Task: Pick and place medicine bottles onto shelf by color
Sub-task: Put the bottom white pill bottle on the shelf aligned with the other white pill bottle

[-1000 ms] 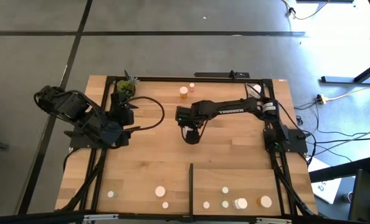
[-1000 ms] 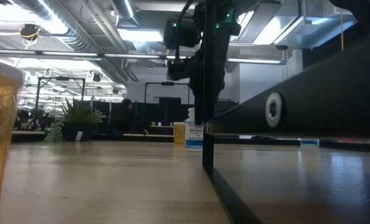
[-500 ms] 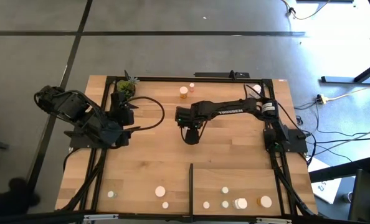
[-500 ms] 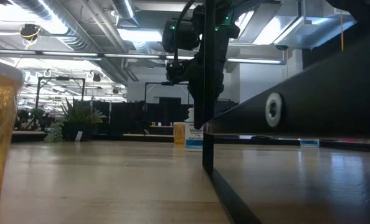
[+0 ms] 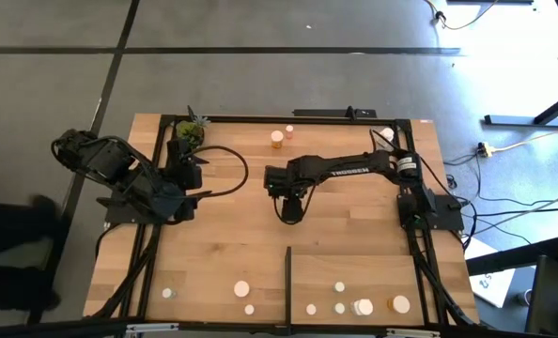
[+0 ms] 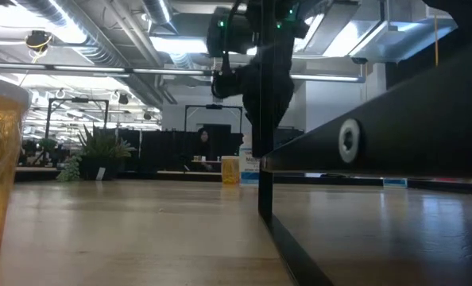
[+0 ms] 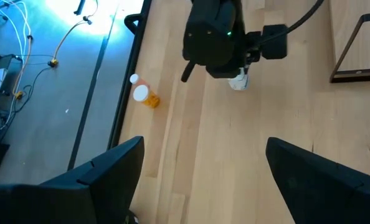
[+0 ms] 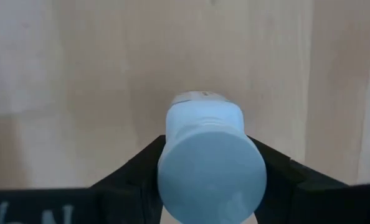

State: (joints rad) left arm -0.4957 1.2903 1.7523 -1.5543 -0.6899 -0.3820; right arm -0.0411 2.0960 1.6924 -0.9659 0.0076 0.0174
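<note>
Overhead looks straight down on the table [image 5: 213, 235], the low camera skims level across it toward the room, and the wrist cameras, the right peering down close and the left slantwise from higher up, share the white bottle [image 8: 207, 165] mid-table.

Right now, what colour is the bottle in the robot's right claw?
White bottle, white cap; the right wrist view shows it best.

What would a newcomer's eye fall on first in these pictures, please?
The right hand at the table's middle, its fingers closed around a white bottle, is the main draw. Next comes the row of bottles along the shelf at the near edge, with the left hand waiting open near the potted plant.
</note>
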